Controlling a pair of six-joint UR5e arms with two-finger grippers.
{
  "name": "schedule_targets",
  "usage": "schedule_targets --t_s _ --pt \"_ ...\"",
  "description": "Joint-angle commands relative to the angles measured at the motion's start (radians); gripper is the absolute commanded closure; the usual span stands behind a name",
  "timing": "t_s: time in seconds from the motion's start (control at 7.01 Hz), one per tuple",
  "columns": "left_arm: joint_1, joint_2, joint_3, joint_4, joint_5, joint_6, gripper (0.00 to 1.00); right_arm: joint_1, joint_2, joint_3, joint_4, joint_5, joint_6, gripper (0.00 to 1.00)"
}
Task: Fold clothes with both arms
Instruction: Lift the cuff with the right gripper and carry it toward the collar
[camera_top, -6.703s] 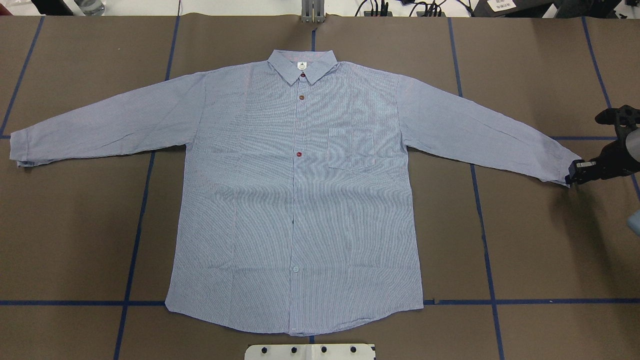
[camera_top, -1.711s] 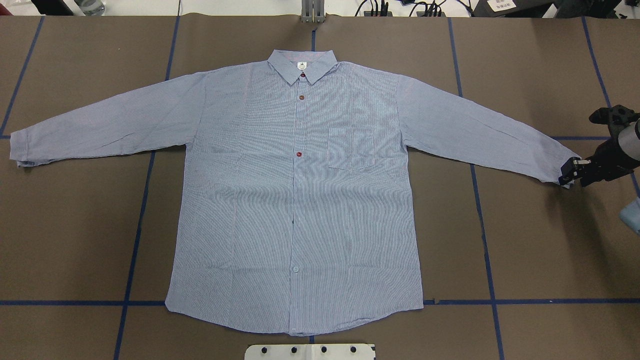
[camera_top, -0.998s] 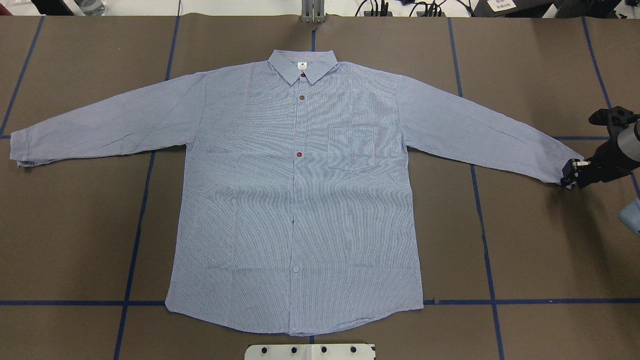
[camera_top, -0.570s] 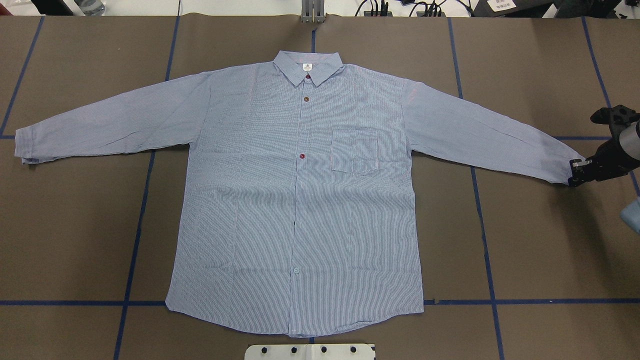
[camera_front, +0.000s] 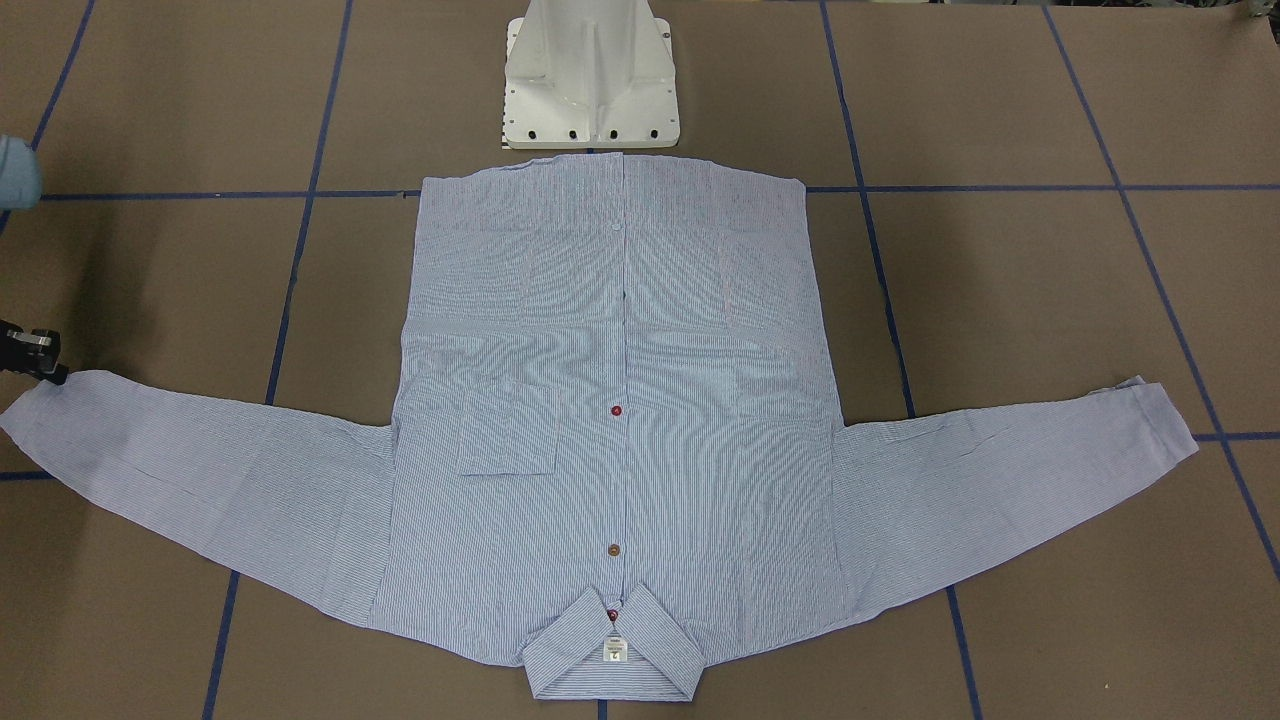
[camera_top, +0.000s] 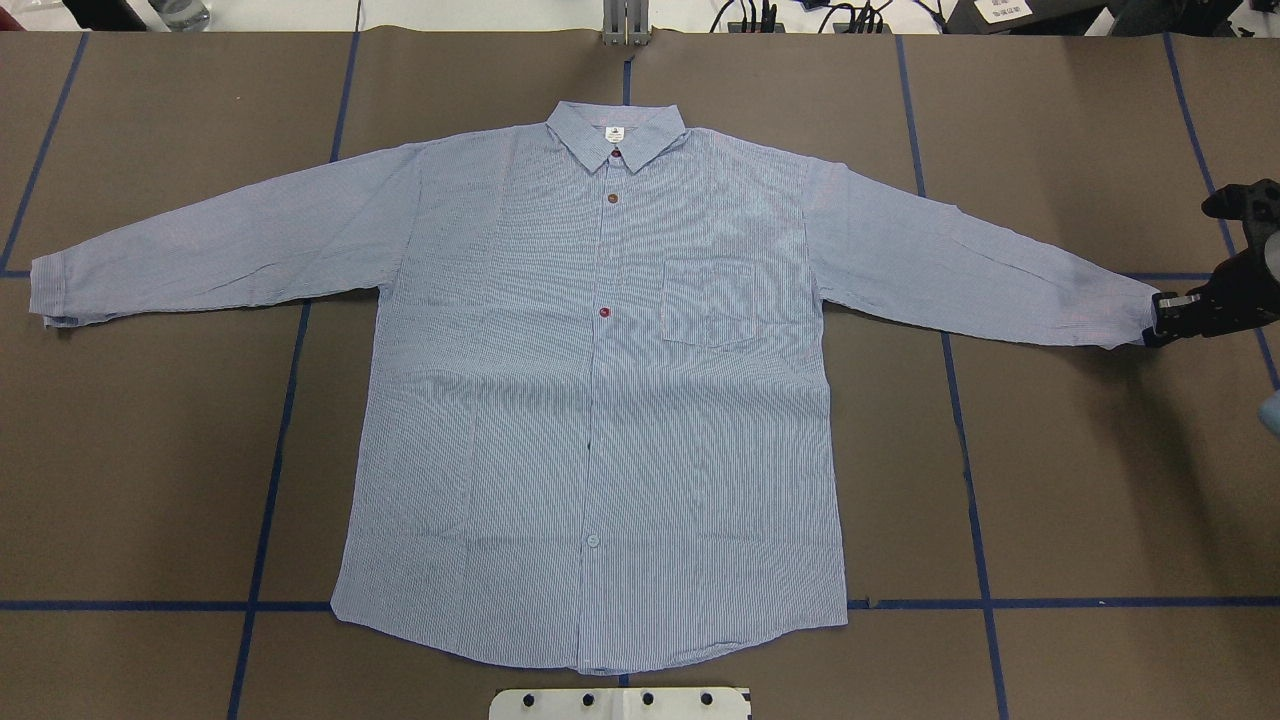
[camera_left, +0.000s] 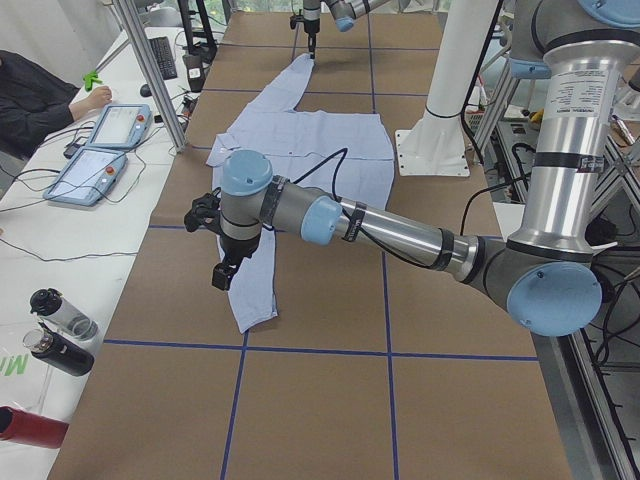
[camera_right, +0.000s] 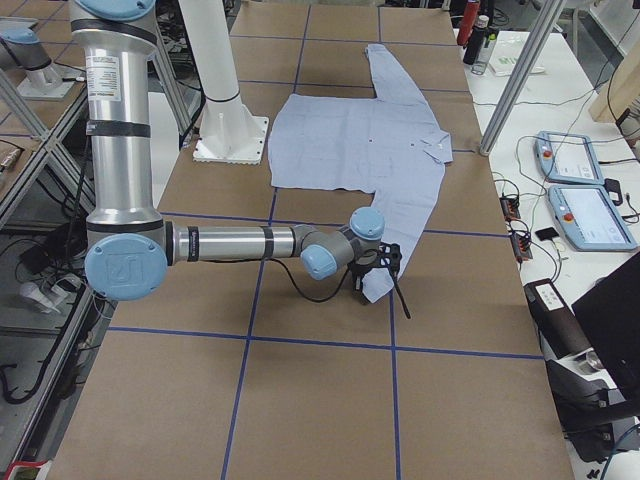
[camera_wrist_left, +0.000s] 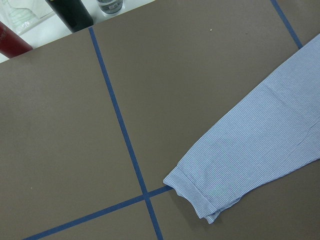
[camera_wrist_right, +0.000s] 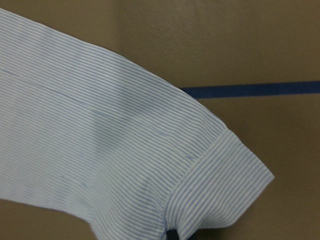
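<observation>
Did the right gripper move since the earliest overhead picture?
Yes. The right gripper, holding the cuff of the shirt, has moved away from the robot, toward the blue tape line crossing the table just beyond it.

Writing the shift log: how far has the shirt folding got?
Done: the shirt lies spread flat, front up, sleeves out; no fold made yet. In hand: the right gripper pinches the right-side cuff, which seems slightly lifted. The left gripper hovers near the left-side cuff, which lies flat, ungripped. Left: folding both sleeves in, then the body.
</observation>
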Motion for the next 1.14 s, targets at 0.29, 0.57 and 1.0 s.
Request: schedule_targets --t_s 0.29,0.57,1.0 --pt "-0.001 0.008 0.001 0.0 0.002 0.0 0.01 -0.057 0.191 0.209 -0.006 0.029 0.0 1.0" --pt "0.001 0.015 0.002 0.0 0.002 0.002 0.01 -0.134 0.458 0.169 -0.111 0.012 0.0 1.0" --pt "0.003 0.015 0.023 0.0 0.002 0.002 0.01 -0.299 0.852 -0.054 -0.302 -0.236 0.0 1.0"
